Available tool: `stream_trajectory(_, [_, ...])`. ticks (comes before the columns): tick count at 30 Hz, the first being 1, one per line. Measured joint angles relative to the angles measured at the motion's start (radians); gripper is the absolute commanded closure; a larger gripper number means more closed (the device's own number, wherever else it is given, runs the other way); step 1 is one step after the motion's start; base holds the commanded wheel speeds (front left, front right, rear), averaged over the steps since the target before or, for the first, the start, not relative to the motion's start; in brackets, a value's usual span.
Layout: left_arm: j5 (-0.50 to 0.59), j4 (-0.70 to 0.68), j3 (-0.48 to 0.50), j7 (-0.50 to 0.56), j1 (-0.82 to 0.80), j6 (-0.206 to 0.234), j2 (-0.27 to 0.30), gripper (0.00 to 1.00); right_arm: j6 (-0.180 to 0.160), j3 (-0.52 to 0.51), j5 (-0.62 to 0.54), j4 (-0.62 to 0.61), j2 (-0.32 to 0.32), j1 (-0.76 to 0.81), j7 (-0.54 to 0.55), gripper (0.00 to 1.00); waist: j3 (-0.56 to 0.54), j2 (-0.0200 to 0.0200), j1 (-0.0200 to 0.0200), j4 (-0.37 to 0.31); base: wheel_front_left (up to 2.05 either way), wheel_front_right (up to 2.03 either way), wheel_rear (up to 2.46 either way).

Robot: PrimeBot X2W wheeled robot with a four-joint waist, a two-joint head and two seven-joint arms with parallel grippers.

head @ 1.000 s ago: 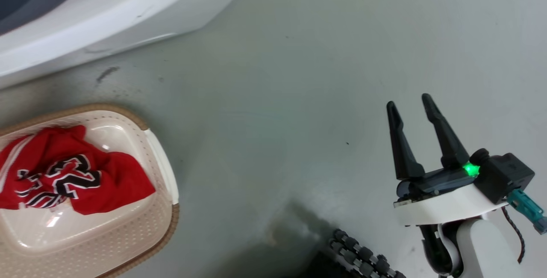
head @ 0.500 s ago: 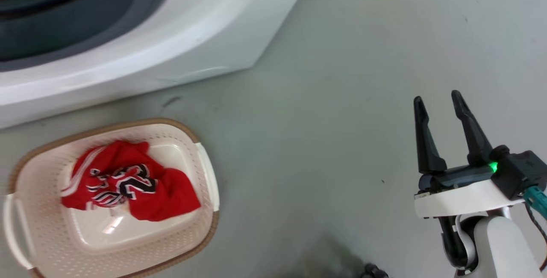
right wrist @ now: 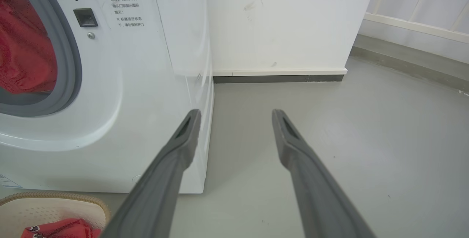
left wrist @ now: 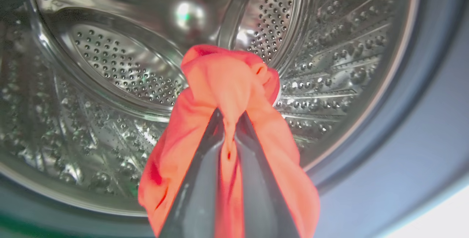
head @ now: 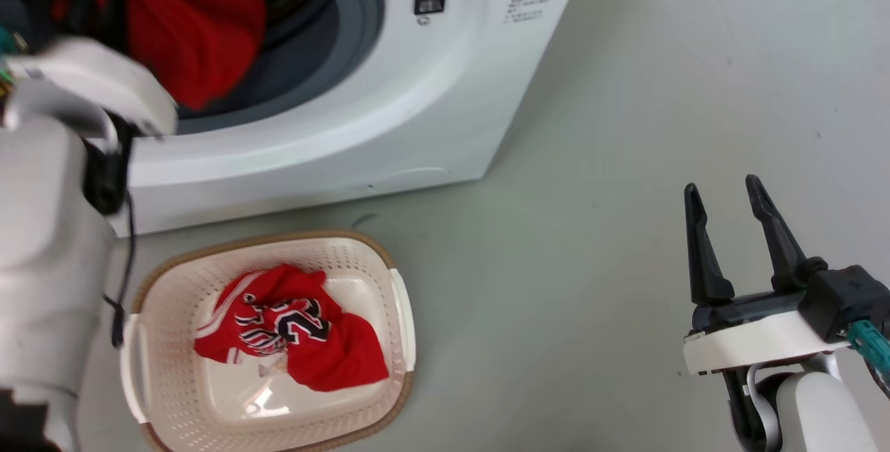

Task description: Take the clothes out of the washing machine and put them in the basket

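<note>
A smooth grey floor (right wrist: 348, 139) is spreading out, catching a soft sheen. At its far edge a white wall (right wrist: 293, 22) is rising, showing faint scuff marks (right wrist: 250, 6) high up. A white skirting strip (right wrist: 278, 72) is running along its foot over a dark band (right wrist: 278, 79). Toward the floor's right edge a white rail (right wrist: 414, 27) is slanting above a grey skirting (right wrist: 403, 60). A short dark smudge (head: 363, 219) is lying on the floor.

Red garment (left wrist: 227, 80) hanging bunched, being pinched between the left tool's (left wrist: 229, 116) fingers at the white washing machine's (head: 445, 90) open porthole, red numbered jersey (head: 292, 327) lying crumpled in the cream basket (head: 167, 299), sitting below that tool.
</note>
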Motion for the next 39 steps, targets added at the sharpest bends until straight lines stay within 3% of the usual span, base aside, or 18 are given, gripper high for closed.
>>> stream_trajectory(10, [0.076,-0.33,0.098,-0.002,0.321,0.033,-0.058,1.0,0.0,-0.016,-0.021,0.016,0.0,0.037,0.0,0.0,-0.106,0.0,-0.0001,0.073,0.0,0.0,0.0])
stream_trajectory(22, [0.075,-0.516,0.058,0.022,0.631,0.041,-0.099,1.0,0.0,-0.031,-0.036,0.026,0.0,0.067,0.0,0.0,-0.163,0.0,-0.0002,0.157,0.0,0.0,0.0])
stream_trajectory(29, [0.053,-0.445,0.016,0.052,0.732,0.042,-0.125,1.0,0.0,-0.021,-0.036,0.021,0.0,0.065,0.0,0.0,-0.127,0.0,-0.0001,0.158,0.0,0.0,0.0])
stream_trajectory(39, [0.059,-0.165,0.002,0.019,0.658,0.016,-0.144,1.0,0.0,-0.019,-0.038,0.001,0.0,0.033,0.0,0.0,-0.014,0.0,0.0,0.133,0.0,0.0,0.0])
